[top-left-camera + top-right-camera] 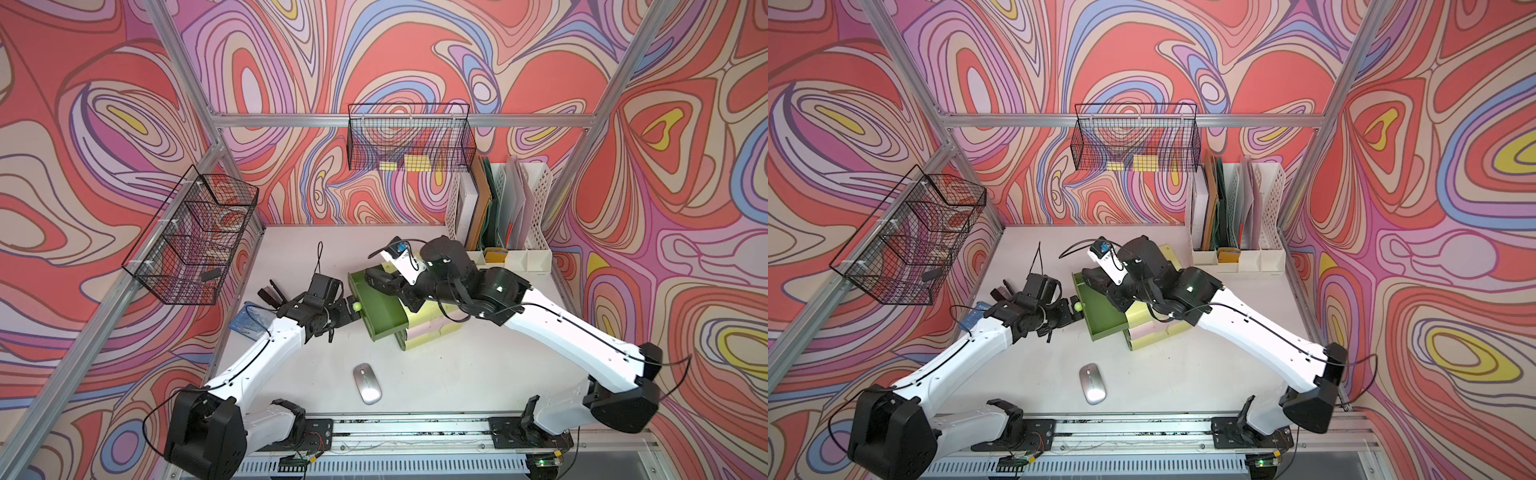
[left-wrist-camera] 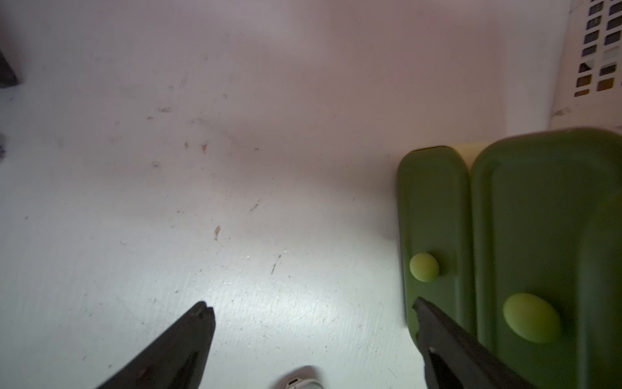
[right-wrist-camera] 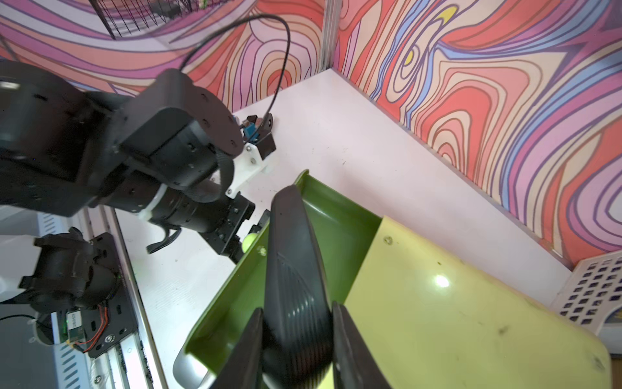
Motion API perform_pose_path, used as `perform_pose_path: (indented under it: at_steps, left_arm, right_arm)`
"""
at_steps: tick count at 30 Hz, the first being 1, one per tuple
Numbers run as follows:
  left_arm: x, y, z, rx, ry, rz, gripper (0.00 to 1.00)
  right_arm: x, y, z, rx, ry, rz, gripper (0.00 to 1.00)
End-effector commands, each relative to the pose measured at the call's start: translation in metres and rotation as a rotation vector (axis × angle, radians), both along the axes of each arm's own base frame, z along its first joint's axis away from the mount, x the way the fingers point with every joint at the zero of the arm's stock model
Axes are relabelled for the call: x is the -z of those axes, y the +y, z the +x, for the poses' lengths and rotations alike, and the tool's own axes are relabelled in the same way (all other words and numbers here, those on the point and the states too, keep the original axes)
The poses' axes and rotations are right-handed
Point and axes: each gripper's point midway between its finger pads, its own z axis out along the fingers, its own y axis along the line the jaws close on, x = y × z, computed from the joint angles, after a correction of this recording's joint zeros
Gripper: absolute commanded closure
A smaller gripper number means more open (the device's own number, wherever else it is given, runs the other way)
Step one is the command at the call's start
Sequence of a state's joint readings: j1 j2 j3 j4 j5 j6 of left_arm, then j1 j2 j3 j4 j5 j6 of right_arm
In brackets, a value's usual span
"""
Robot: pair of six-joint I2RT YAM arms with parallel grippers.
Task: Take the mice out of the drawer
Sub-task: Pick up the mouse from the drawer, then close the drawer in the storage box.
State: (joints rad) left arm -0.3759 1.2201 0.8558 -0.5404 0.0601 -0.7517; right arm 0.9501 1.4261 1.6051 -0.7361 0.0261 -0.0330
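The green drawer (image 1: 380, 318) (image 1: 1100, 318) is pulled out of a small yellow-green drawer unit (image 1: 428, 330) (image 3: 454, 320). My right gripper (image 1: 376, 282) (image 3: 298, 308) hangs over the drawer's far end, shut on a black mouse (image 3: 296, 262) held on edge above the drawer floor (image 3: 340, 232). A silver mouse (image 1: 367, 383) (image 1: 1092, 383) (image 2: 303, 382) lies on the table near the front edge. My left gripper (image 1: 351, 309) (image 2: 311, 303) is open and empty at the drawer's front, beside its light green knob (image 1: 355, 306) (image 2: 531, 316). Any other mice are hidden.
A white file organiser (image 1: 498, 216) with folders stands at the back right. Two black wire baskets (image 1: 409, 139) (image 1: 195, 237) hang on the frame. A blue packet (image 1: 249, 322) and black items (image 1: 272, 293) lie left of my left arm.
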Motion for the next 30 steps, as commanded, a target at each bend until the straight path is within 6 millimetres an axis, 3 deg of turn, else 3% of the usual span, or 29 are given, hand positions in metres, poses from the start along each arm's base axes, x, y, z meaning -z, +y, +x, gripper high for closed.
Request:
perform_pose_path:
  at_steps: [1, 10, 13, 21, 30]
  left_arm:
    - [-0.014, -0.018, 0.020, 0.018, -0.052, -0.010, 0.02]
    - [0.005, -0.058, 0.061, 0.085, -0.019, 0.033, 0.02]
    - [0.005, -0.071, 0.069, 0.105, -0.021, 0.038, 0.02]
    - [0.009, -0.079, 0.083, 0.101, -0.045, 0.035, 0.02]
    - [0.002, -0.092, 0.110, 0.147, -0.094, 0.062, 0.02]
  right_arm:
    - [0.020, -0.025, -0.017, 0.026, 0.066, -0.035, 0.76]
    - [0.072, -0.061, -0.066, 0.028, 0.226, -0.024, 0.78]
    - [0.092, -0.060, -0.086, 0.003, 0.266, -0.029, 0.78]
    - [0.137, -0.047, -0.130, -0.051, 0.280, -0.110, 0.79]
    - [0.178, -0.039, -0.141, 0.006, 0.183, -0.193, 0.80]
